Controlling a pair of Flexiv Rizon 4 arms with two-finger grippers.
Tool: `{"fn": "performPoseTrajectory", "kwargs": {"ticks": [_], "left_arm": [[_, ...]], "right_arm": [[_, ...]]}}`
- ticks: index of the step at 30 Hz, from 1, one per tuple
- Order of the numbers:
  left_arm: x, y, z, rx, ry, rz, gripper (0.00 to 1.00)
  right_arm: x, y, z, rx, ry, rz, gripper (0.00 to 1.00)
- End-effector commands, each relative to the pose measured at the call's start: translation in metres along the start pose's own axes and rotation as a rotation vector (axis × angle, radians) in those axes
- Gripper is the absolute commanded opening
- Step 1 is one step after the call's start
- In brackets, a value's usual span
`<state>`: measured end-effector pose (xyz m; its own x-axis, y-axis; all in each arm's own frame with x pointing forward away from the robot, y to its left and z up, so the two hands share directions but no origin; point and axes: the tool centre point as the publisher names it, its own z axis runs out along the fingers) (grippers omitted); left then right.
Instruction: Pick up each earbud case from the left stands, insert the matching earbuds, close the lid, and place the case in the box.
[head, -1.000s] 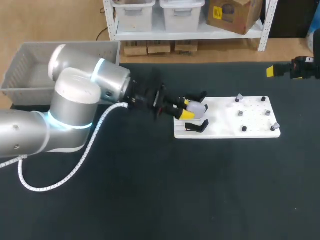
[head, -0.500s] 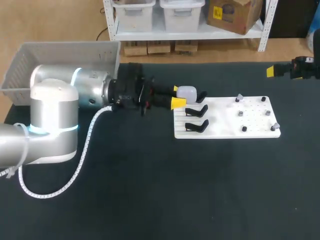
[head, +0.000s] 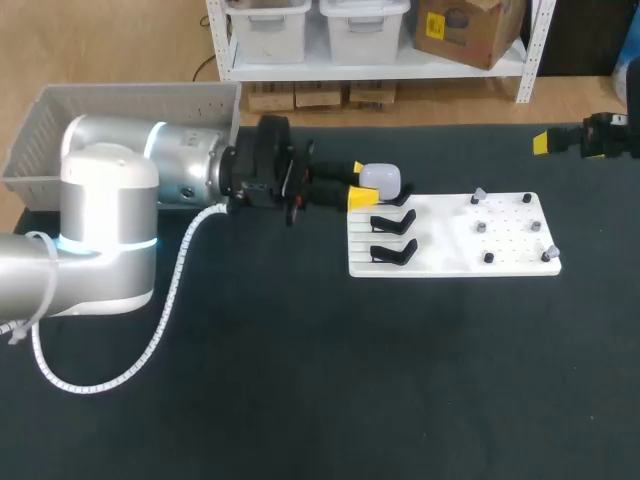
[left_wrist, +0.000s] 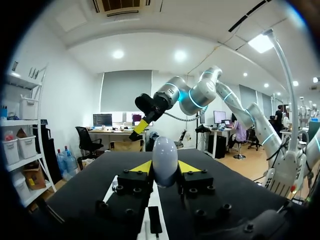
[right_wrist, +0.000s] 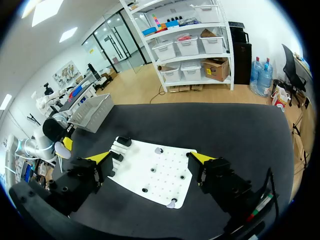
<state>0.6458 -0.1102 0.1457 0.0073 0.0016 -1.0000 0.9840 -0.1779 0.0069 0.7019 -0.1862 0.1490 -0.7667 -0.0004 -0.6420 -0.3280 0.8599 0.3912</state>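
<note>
My left gripper (head: 357, 188) is shut on a white earbud case (head: 381, 179), held in the air over the back-left corner of the white board (head: 450, 262). In the left wrist view the case (left_wrist: 165, 160) stands upright between the yellow tips of that gripper (left_wrist: 165, 169). Three bare black stands (head: 393, 220) (head: 393, 251) sit on the board's left part. Small grey earbuds (head: 481, 227) rest on pegs on its right part. My right gripper (head: 546, 142) hovers open at the table's far right; its wrist view looks down past the gripper (right_wrist: 151, 158) onto the board (right_wrist: 159, 172).
A grey basket (head: 40, 120) stands at the table's back left, behind my left arm. The black tabletop (head: 350, 380) stretches in front of the board. The right wrist view also catches the basket (right_wrist: 95, 111).
My left gripper has lifted the case off a stand, drawn it back toward the table's rear, and its wrist has turned. The right arm has stayed put.
</note>
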Motion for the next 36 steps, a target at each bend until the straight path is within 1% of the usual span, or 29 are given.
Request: {"fn": "performPoseTrajectory", "kwargs": {"ticks": [1,19,21,24,28,32,33,35,36], "left_arm": [[0.004,0.004,-0.002,0.003,-0.011,0.007,0.00],[0.004,0.004,-0.002,0.003,-0.011,0.007,0.00],[0.004,0.004,-0.002,0.003,-0.011,0.007,0.00],[0.004,0.004,-0.002,0.003,-0.011,0.007,0.00],[0.004,0.004,-0.002,0.003,-0.011,0.007,0.00],[0.004,0.004,-0.002,0.003,-0.011,0.007,0.00],[0.005,0.005,0.001,0.013,-0.024,0.007,0.00],[0.006,0.007,0.007,0.026,-0.047,0.015,0.00],[0.007,0.008,0.011,0.035,-0.043,0.018,0.00]], "right_arm": [[0.000,0.000,-0.001,0.003,0.000,0.000,1.00],[0.000,0.000,-0.001,0.003,0.000,0.000,1.00],[0.002,0.012,-0.007,-0.023,-0.025,-0.024,1.00],[0.008,0.030,-0.021,-0.042,-0.037,-0.075,1.00],[0.023,0.057,-0.036,-0.052,-0.012,-0.143,1.00],[0.039,0.080,-0.046,-0.058,0.001,-0.172,1.00],[0.043,0.086,-0.048,-0.063,0.005,-0.180,1.00],[0.050,0.095,-0.051,-0.036,0.014,-0.200,1.00],[0.053,0.100,-0.052,-0.035,0.016,-0.201,1.00]]}}
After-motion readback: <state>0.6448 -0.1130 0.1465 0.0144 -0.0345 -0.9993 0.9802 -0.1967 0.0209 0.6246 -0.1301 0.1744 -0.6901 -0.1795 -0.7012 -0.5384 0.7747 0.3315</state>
